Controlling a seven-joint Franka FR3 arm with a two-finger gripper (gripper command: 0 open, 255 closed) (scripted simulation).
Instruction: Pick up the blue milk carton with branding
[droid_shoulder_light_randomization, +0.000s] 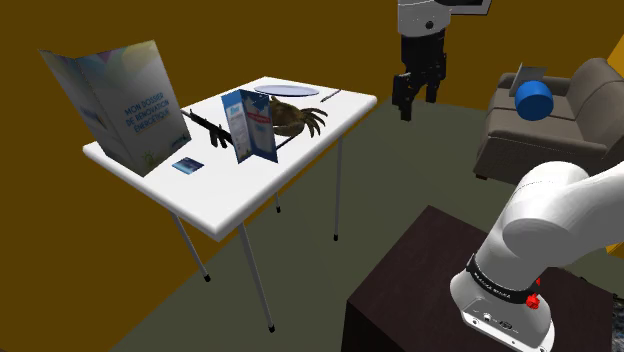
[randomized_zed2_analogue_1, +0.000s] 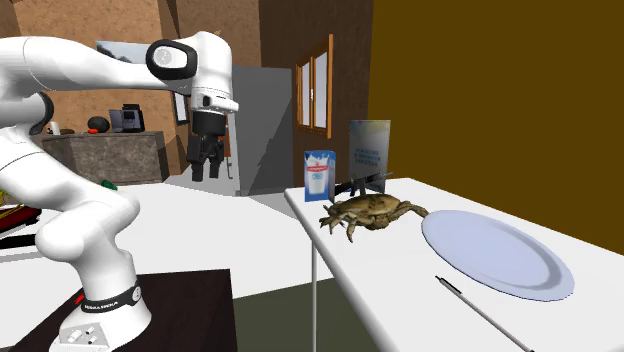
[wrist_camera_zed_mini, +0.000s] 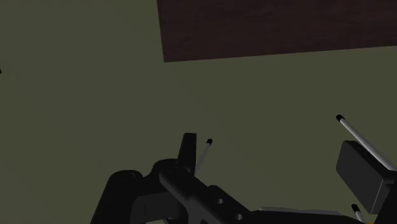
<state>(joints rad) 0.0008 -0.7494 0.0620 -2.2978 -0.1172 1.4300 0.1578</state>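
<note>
One pincer (droid_shoulder_light_randomization: 418, 100) | jaws wide apart | empty | clear of milk carton (droid_shoulder_light_randomization: 246, 125)

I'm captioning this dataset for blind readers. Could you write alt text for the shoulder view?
The black gripper hangs open in the air beyond the edge of the white table, apart from the blue milk carton standing on it beside a brown crab. A plate lies farther back.

The arm (droid_shoulder_light_randomization: 545, 215) is built of glossy white, rounded shells with dark rings at the joints. The tool (droid_shoulder_light_randomization: 418, 100) is all black, with two blunt fingers (droid_shoulder_light_randomization: 403, 104) under a blocky body (a white wrist housing (droid_shoulder_light_randomization: 425, 15) sits just above it). Farthest from the tool, a black band (droid_shoulder_light_randomization: 497, 282) carries small white lettering beside a red dot (droid_shoulder_light_randomization: 534, 300).
</note>
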